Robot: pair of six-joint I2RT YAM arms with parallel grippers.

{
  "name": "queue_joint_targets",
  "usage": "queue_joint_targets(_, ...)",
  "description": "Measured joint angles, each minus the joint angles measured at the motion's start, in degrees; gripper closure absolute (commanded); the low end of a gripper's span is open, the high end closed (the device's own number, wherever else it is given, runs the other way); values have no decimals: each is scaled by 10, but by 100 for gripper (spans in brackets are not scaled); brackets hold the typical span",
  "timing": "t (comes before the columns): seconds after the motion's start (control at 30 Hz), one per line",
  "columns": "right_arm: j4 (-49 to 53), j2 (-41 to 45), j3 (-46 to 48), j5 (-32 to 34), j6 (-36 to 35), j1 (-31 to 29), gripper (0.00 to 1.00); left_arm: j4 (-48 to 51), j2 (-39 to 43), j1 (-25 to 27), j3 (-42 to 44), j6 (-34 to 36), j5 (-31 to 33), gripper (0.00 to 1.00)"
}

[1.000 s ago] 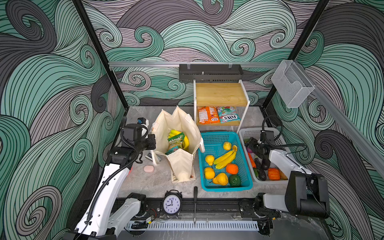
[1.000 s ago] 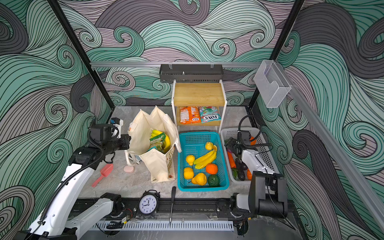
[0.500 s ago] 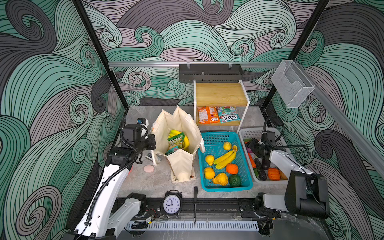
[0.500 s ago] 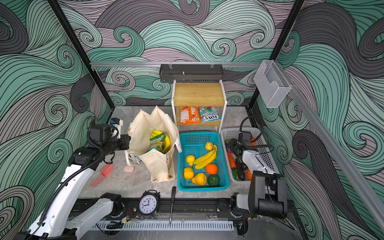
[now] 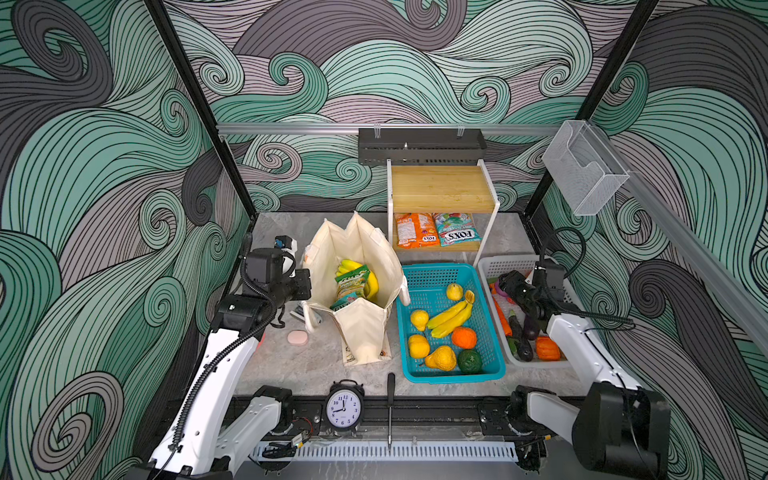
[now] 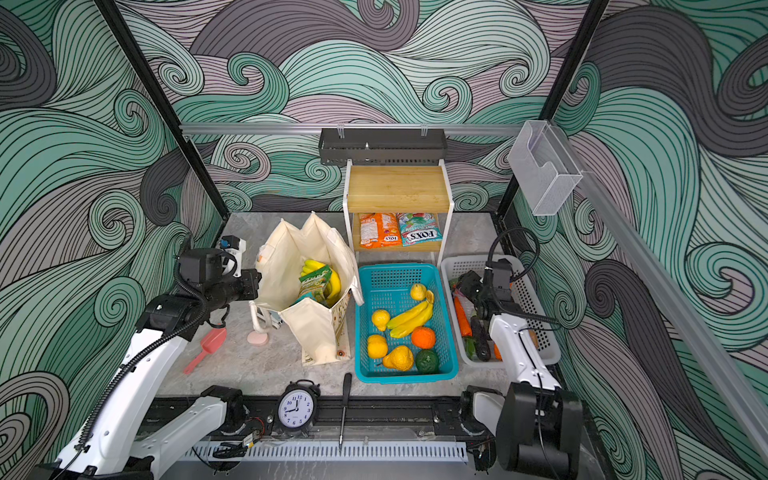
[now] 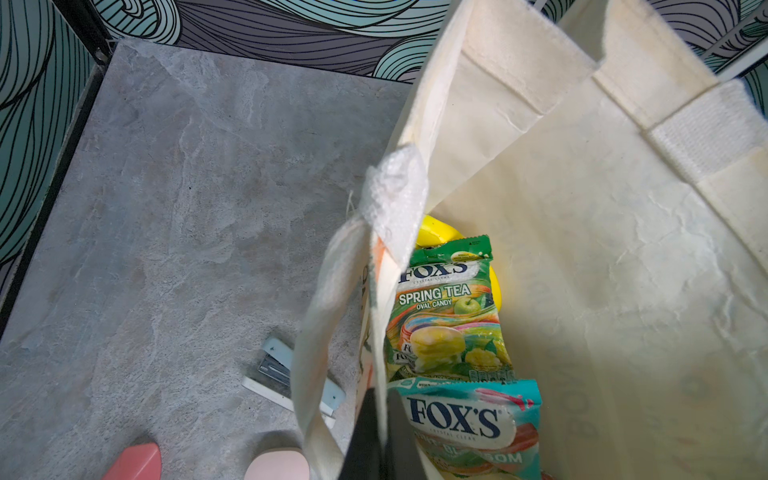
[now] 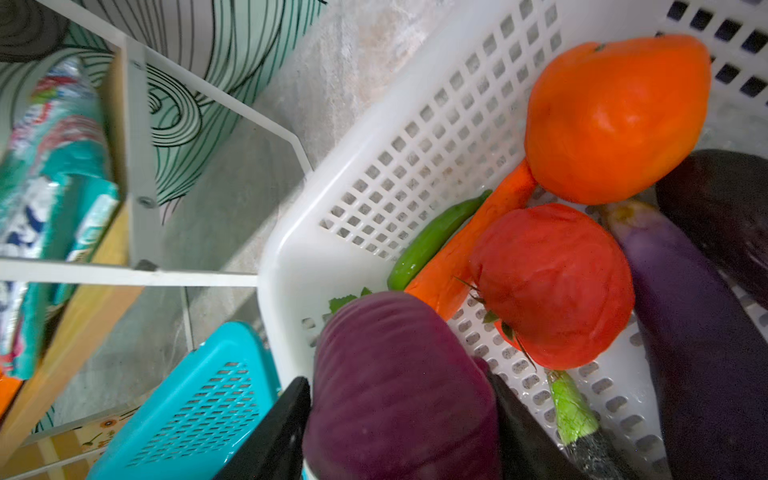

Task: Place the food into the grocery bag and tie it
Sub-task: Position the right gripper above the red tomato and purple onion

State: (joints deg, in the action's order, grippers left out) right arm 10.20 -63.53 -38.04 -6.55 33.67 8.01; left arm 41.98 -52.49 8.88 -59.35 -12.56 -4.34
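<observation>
- Left of the teal basket (image 5: 436,276) on the table (image 5: 291,365), the grocery bag (image 5: 363,332) stands upright with its mouth open. My left tool (image 7: 379,419) is clamped on the near wall of the bag at its rim and holds the mouth apart.
- Inside the bag, as the left wrist view shows, are a banana bunch (image 7: 436,230), a green-yellow packet (image 7: 449,316) leaning over it, and a teal-red packet (image 7: 465,419) nearest my tool. These three I count as packed.
- On the right, my right tool (image 8: 397,386) reaches into the white basket (image 8: 374,174). Its jaws press both sides of the purple onion (image 8: 390,332), which I read as a grasp. Whether the onion has left the basket floor I cannot tell.
- Beside the onion in that basket lies the carrot (image 8: 469,245), not yet taken, among other toy vegetables.
- Fruit lies loose in the teal basket, which sits between the bag and the white basket. Two more packets lie on the lower board of the shelf rack (image 5: 440,189) behind it. Which of these the task wants I cannot say.
- Progress, by my judgement: packing is partly done. The onion must cross above the teal basket to reach the bag, and the carrot should follow. Tying is not begun, since the white handle (image 7: 316,332) hangs loose outside the bag wall.
</observation>
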Motion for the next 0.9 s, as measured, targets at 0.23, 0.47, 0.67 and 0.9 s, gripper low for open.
queue_joint_targets(0.23, -2, 63, 2, -20, -2, 0, 44, 0, 0, 0, 0, 1, 1, 100)
queue_joint_targets(0.47, -12, 118, 3, -90, 10, 0, 45, 0, 0, 0, 0, 1, 2, 100)
queue_joint_targets(0.67, -26, 147, -12, -146, 33, -33, 46, 0, 0, 0, 0, 1, 2, 100)
queue_joint_targets(0.9, -34, 151, -69, -162, 39, -154, 46, 0, 0, 0, 0, 1, 2, 100)
